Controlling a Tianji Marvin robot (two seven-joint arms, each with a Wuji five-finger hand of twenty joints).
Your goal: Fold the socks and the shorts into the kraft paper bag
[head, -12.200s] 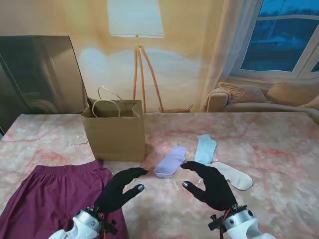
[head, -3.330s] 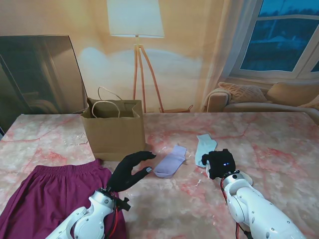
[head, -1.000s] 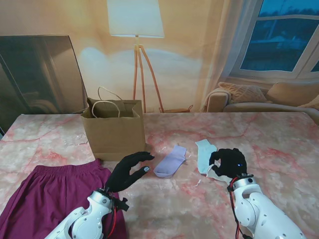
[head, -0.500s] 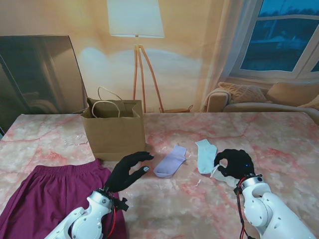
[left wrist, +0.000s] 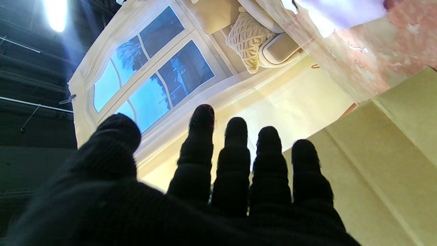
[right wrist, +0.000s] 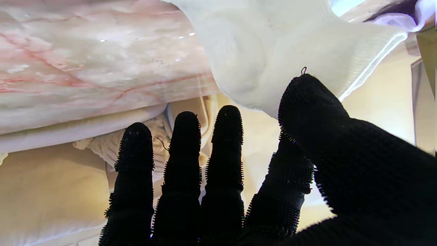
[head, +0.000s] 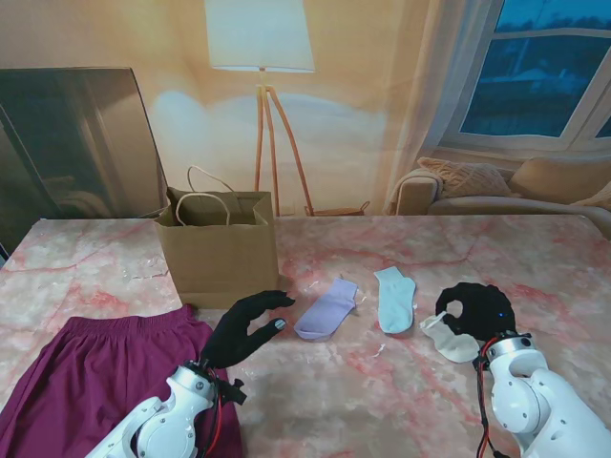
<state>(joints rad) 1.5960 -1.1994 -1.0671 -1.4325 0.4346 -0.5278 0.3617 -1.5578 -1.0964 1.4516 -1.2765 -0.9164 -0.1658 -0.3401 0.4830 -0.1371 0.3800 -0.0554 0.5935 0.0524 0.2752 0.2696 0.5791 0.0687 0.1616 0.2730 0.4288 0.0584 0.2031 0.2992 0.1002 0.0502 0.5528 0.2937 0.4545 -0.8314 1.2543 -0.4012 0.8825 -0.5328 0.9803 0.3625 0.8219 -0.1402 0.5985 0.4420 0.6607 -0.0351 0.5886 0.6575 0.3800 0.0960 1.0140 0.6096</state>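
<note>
The kraft paper bag (head: 218, 258) stands open at the far left of the table, and its wall (left wrist: 375, 164) fills one side of the left wrist view. Maroon shorts (head: 95, 382) lie flat at the near left. A lavender sock (head: 326, 309) and a light blue sock (head: 394, 299) lie side by side mid-table. My left hand (head: 243, 324) hovers open between the shorts and the lavender sock. My right hand (head: 474, 310) pinches the end of a white sock (head: 451, 339) with thumb and index finger. In the right wrist view the thumb presses on the white sock (right wrist: 290, 44).
The marble table (head: 535, 267) runs back to a wall with a floor lamp (head: 260, 57) behind the bag. A dark panel (head: 67, 143) leans at the far left. A sofa (head: 496, 186) sits beyond the far right edge.
My right hand has travelled right, away from the light blue sock, drawing the white sock slightly right with it. The left hand has stayed still since about three seconds ago.
</note>
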